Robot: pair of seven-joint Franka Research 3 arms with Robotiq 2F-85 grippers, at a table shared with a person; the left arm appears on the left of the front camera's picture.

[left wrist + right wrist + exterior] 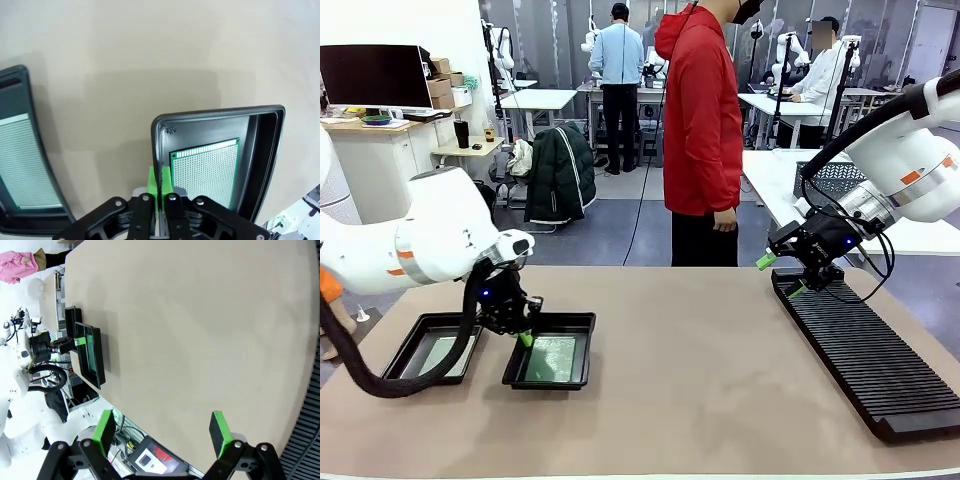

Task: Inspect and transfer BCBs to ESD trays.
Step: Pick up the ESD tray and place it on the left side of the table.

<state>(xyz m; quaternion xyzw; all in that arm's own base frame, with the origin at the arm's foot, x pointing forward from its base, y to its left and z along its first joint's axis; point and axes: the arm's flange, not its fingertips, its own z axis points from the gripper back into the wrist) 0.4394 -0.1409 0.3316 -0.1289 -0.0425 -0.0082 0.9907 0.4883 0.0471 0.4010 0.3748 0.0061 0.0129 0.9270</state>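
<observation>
BCBs [554,358] lie in both ESD trays [582,352]; left hand [524,335] clenches one tray's rim, right hand [780,276] released above slotted rack [870,365].

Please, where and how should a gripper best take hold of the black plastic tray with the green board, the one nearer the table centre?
Probably the raised flared rim of the shallow black plastic tray, pinched from above across its wall; the thin green circuit board lies flat inside, offering little edge.
</observation>
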